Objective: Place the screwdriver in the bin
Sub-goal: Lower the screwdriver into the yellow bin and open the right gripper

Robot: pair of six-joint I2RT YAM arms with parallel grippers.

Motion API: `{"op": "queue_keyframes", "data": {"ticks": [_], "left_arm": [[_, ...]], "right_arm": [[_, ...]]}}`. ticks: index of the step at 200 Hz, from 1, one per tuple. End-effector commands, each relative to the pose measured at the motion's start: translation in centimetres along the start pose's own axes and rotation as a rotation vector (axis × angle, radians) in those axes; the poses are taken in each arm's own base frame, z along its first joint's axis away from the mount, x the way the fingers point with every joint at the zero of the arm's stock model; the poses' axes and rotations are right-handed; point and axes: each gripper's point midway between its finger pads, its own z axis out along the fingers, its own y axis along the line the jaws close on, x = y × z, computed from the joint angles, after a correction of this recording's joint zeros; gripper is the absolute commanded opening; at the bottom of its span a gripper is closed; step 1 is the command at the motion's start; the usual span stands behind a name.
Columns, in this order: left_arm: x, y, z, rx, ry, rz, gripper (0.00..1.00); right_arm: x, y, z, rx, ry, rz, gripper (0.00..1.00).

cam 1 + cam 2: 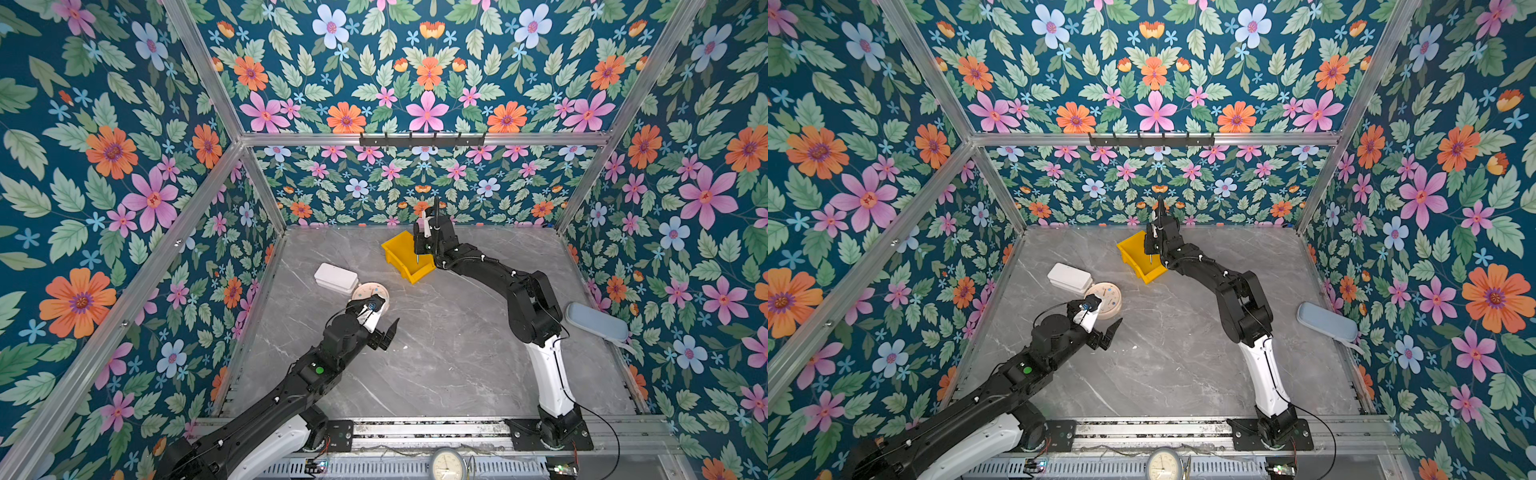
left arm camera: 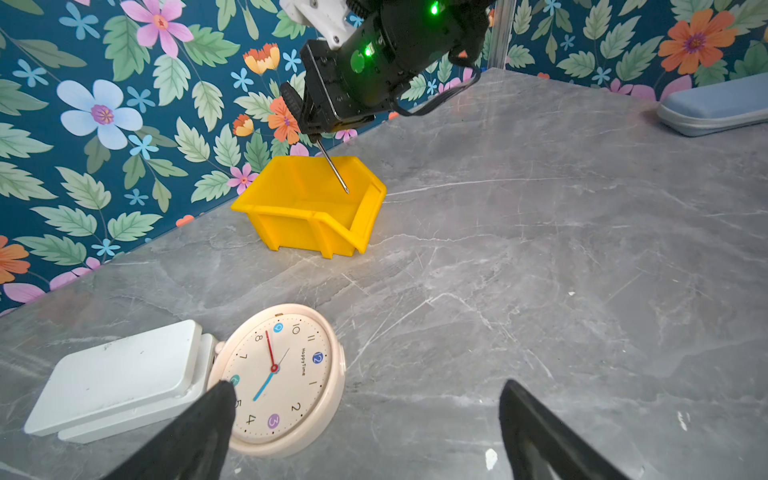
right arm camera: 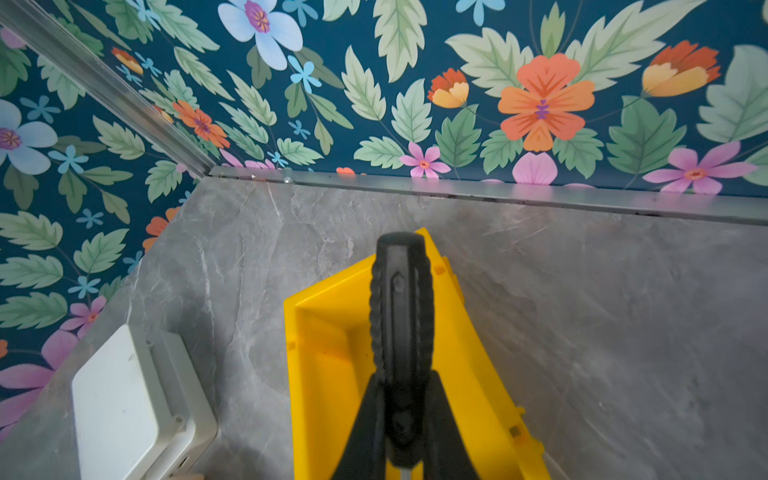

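In a top view the right gripper [image 1: 420, 246] is hanging over the bin [image 1: 398, 254], which is sitting at the far middle of the table [image 1: 436, 365], close to the far wall. The gripper is clamping the screwdriver [image 1: 417, 257], whose thin shaft is pointing down into the yellow opening. The left gripper [image 1: 387, 332] is idling well apart, nearer and to the left, beside the clock [image 1: 376, 289] and the white box [image 1: 336, 276]. A blue case [image 1: 596, 322] is lying far off at the right edge.

From the left wrist, the left gripper [image 2: 368, 386] is standing spread wide with nothing between its fingers. Past the clock [image 2: 282, 374], the screwdriver [image 2: 332, 168] is slanting steeply, tip lowest, over the bin [image 2: 299, 216]. Whether the tip is already below the rim I cannot tell.

From the right wrist, the right gripper [image 3: 405, 378] is squeezing the black handle of the screwdriver [image 3: 401, 299] from both sides, with the bin [image 3: 328, 353] lying directly beneath.

The relation that matters is this: the bin is lying straight under the tool, the long axis is running close to upright, and the right arm is the one in place. Judging from this, letting go looks like the next step, and the steep tilt may be risking the handle tipping against a wall.
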Motion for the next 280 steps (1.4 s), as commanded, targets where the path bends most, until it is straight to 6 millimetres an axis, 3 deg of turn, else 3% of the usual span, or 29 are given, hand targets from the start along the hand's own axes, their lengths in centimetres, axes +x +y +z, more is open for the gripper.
{"op": "queue_keyframes", "data": {"ticks": [1,46,108,146,200,243,280], "left_arm": [[-1.3,0.5,-0.1,-0.026,-0.048,-0.016,1.0],[-1.3,0.1,-0.2,0.003,-0.048,0.001,1.0],[-1.1,-0.3,-0.3,0.022,-0.053,0.025,1.0],[-1.2,-0.4,-0.3,0.026,-0.061,0.022,1.0],[-1.5,-0.7,0.1,0.043,-0.071,0.047,1.0],[-1.4,-0.6,0.4,0.032,-0.06,0.059,1.0],[-1.4,-0.4,0.3,0.025,-0.063,0.048,1.0]], "right_arm": [[-1.1,0.3,0.9,-0.002,-0.053,0.026,0.0],[0.4,0.7,2.7,-0.015,-0.022,0.039,0.0],[2.8,2.4,4.0,-0.045,0.042,0.031,0.0],[4.0,2.4,4.3,-0.041,0.07,0.036,0.0],[5.7,1.3,4.6,0.002,0.119,0.03,0.06],[5.8,1.3,4.9,0.002,0.13,0.026,0.11],[5.5,1.5,4.7,-0.008,0.13,0.026,0.28]]}}
